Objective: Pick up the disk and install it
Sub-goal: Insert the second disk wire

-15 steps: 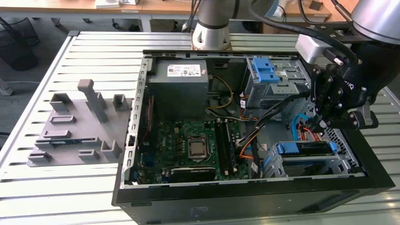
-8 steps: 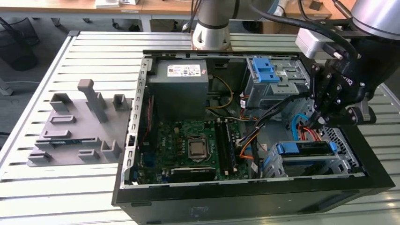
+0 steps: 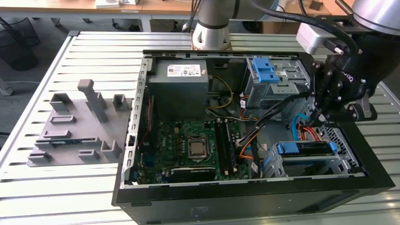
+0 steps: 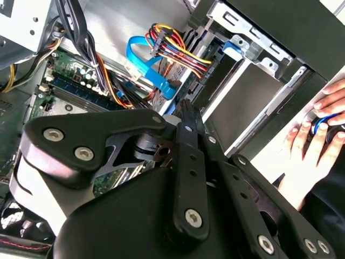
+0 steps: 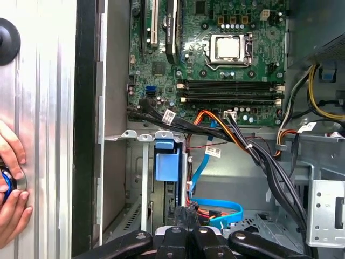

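Disk: the flat rectangular silver-grey metal hard drive with blue plastic carrier rails [image 3: 306, 148] stands on edge in the grey metal drive bay [image 3: 340, 164]. The bay is in the open black computer case [image 3: 250, 197], at the case's front corner on the exterior view's right. In the first wrist view its blue end piece [image 5: 166, 161] faces up out of the slot.

Pincer: the black two-finger gripper [image 3: 321, 117] hangs inside the case just above the disk. In the second wrist view its fingers [image 4: 182, 110] look pressed together with nothing between them, so it seems closed and empty.

Handling: probably stiff and fairly heavy for its size, with smooth metal faces that could slip. It is likely sensitive to knocks, so it wants gentle contact. The blue rails and end piece look like the safest place to grip or press.

Case contents: a green motherboard [image 3: 194, 145], a grey power-supply box with a white sticker [image 3: 181, 77], a metal drive cage with two blue latches [image 3: 265, 70], and bundled orange, black and blue cables [image 5: 237, 135].

Bay contents: the disk, with blue and red leads lying just beside it.

Table: a slatted metal table [image 3: 93, 51] carries the case. A grey moulded fixture plate [image 3: 69, 126] sits near its edge on the exterior view's left.

Person: a hand [image 4: 318, 135] rests on the table just beside the case.
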{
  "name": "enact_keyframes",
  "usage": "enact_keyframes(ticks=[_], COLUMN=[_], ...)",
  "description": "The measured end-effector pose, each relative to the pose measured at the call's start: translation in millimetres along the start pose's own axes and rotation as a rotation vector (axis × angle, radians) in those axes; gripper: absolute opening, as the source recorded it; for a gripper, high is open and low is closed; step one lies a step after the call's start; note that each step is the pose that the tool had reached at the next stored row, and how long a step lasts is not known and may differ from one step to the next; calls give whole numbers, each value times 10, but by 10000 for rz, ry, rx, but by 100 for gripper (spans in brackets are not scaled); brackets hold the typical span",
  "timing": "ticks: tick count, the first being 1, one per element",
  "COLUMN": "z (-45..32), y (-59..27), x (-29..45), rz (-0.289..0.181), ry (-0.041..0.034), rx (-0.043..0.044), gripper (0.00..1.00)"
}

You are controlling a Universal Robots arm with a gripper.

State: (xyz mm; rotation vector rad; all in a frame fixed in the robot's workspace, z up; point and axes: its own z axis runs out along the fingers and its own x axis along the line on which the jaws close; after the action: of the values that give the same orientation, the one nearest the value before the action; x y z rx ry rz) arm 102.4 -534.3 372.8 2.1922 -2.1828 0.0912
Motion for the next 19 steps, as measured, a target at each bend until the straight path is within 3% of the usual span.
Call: enact_keyframes(ticks=[10, 19], z=[-18, -11], y=[-1, -2], x=[-150, -151], rz=[-1, -4], ry=[15, 24], rx=[-10, -39], gripper=[11, 11])
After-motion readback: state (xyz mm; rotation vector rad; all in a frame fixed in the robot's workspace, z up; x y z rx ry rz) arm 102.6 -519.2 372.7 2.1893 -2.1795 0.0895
